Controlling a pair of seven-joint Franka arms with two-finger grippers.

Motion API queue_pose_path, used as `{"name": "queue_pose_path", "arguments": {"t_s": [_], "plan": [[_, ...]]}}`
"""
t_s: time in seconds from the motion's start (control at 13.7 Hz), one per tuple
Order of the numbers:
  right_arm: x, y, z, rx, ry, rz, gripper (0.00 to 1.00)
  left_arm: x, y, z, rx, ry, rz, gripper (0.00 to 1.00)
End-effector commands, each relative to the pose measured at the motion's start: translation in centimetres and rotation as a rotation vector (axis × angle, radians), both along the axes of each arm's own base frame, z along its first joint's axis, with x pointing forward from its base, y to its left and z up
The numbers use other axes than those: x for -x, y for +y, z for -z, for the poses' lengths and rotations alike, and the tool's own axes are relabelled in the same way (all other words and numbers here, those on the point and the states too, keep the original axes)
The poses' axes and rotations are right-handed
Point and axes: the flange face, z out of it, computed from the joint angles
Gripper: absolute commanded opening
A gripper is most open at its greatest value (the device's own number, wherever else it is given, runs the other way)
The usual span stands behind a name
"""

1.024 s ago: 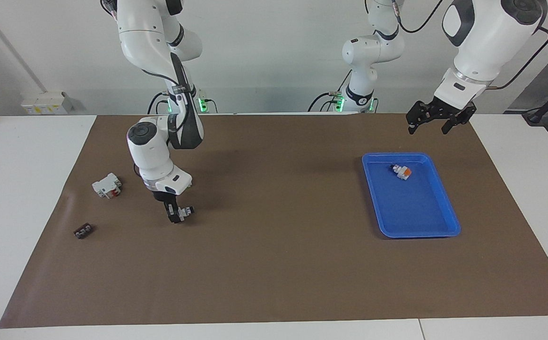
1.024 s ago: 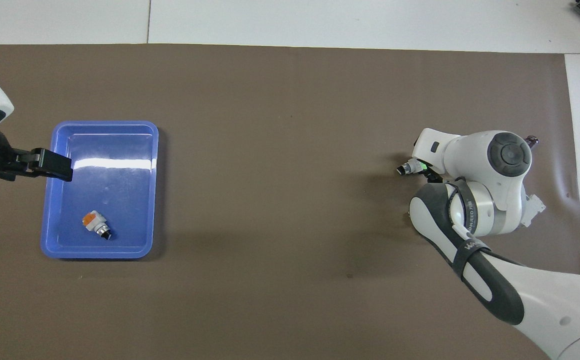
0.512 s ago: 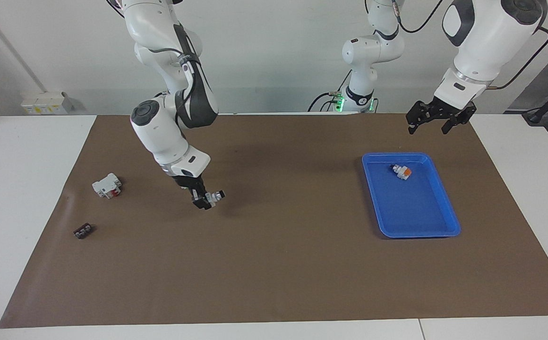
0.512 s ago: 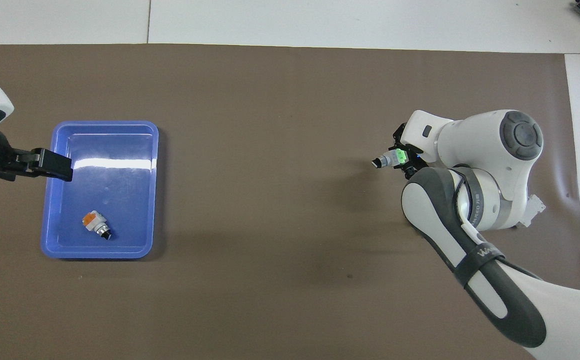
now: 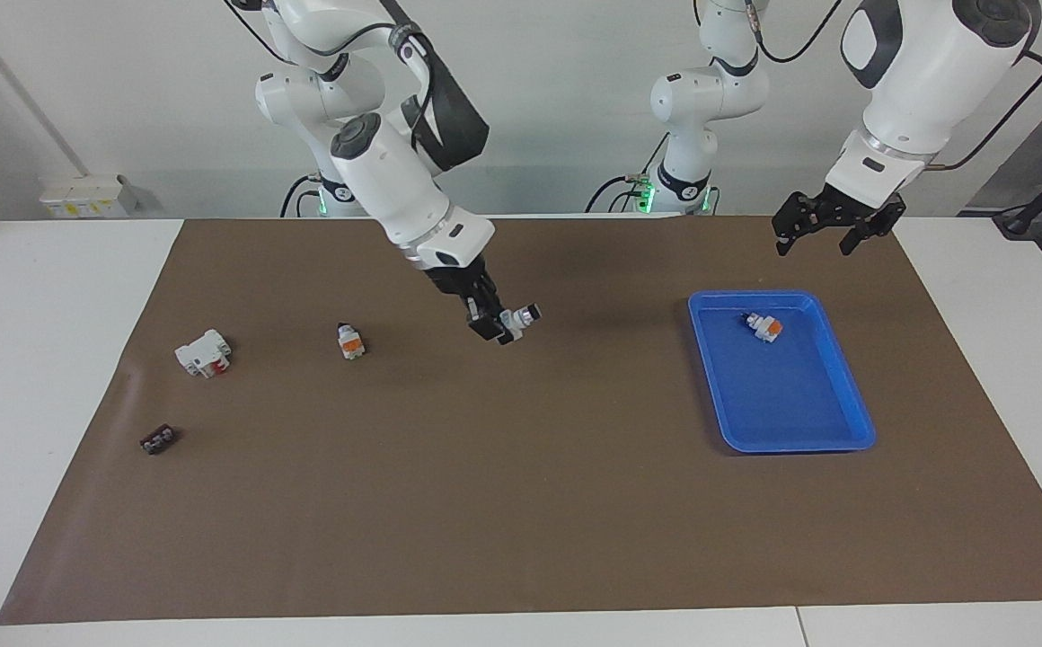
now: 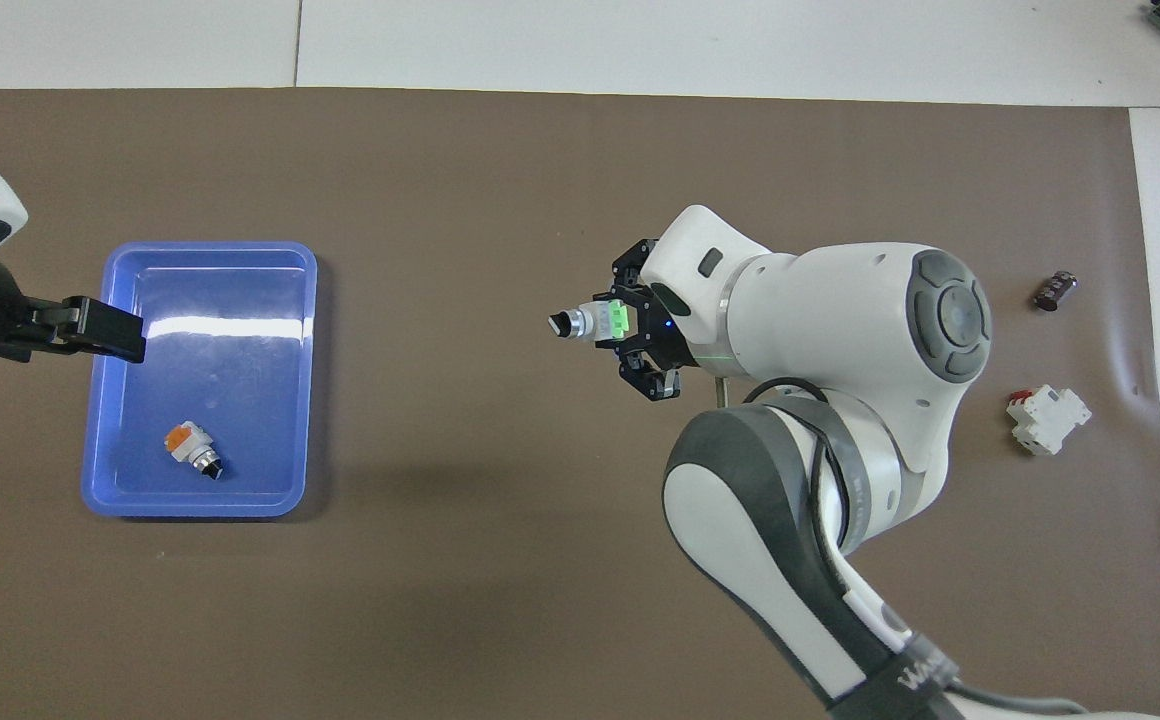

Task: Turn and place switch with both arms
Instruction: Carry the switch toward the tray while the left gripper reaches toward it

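Matte brown mat (paper-flat): right gripper clamps blocky switch.

Our right gripper hangs over the mat's middle, fingers clamped on the switch. Our left gripper waits raised above the blue tray, fingers spread.

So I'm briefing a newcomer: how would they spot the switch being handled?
Start at the brown mat; over its middle hangs the right end effector, shut on the switch. Its face is bright green, whereas the switch in the blue tray and the one lying on the mat have orange faces.
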Motion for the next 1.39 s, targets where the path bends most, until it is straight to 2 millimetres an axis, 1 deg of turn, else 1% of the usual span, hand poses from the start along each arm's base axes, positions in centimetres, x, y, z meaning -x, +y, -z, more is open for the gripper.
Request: {"name": "queue_pose_path", "arguments": {"t_s": [0.0,0.15,0.22,0.37,0.44,0.51,0.59,0.73,0.8,0.88,1.02,1.1,1.32], "plan": [[1.7,4.2,-2.5,-0.048,0.022,0.039,0.0,0.8,0.5,-0.2,0.006,-0.004,0.0,1.0],[2.8,6.2,-3.7,-0.049,0.02,0.051,0.0,0.8,0.5,-0.2,0.006,-0.004,0.0,1.0],[3.7,7.3,-4.4,-0.046,0.019,0.06,0.0,0.9,0.4,-0.1,0.006,0.003,0.002,1.0],[4.2,7.9,-5.1,-0.042,0.016,0.083,0.0,0.9,-0.2,-0.2,0.006,-0.006,0.009,1.0],[4.2,8.0,-5.4,-0.046,0.014,0.082,0.0,1.2,-0.4,0.0,0.004,0.011,0.013,1.0],[4.2,8.0,-5.4,-0.046,0.015,0.084,0.0,1.4,-0.2,-0.1,0.004,0.019,0.013,1.0],[4.3,8.1,-5.6,-0.049,0.012,0.084,0.0,1.5,-0.6,-0.1,0.003,0.028,0.02,1.0],[4.5,8.5,-6.3,-0.065,0.015,0.105,0.0,1.8,-2.2,0.1,0.006,0.026,0.047,1.0],[5.1,9.4,-7.1,-0.07,0.006,0.092,0.0,2.0,-2.9,0.0,0.067,0.039,0.042,1.0],[5.0,9.4,-7.2,-0.074,0.008,0.105,0.0,2.2,-3.5,0.0,0.166,0.056,0.017,1.0],[5.0,9.8,-8.4,-0.08,-0.008,0.121,0.0,2.6,-4.4,-0.2,0.277,0.087,-0.005,0.94],[5.1,9.9,-8.5,-0.077,-0.008,0.129,0.0,2.7,-5.0,-0.3,0.322,0.1,-0.046,0.91],[5.2,9.9,-8.4,-0.069,-0.009,0.129,0.0,2.7,-6.5,-1.3,0.488,0.169,-0.26,0.83]]}}
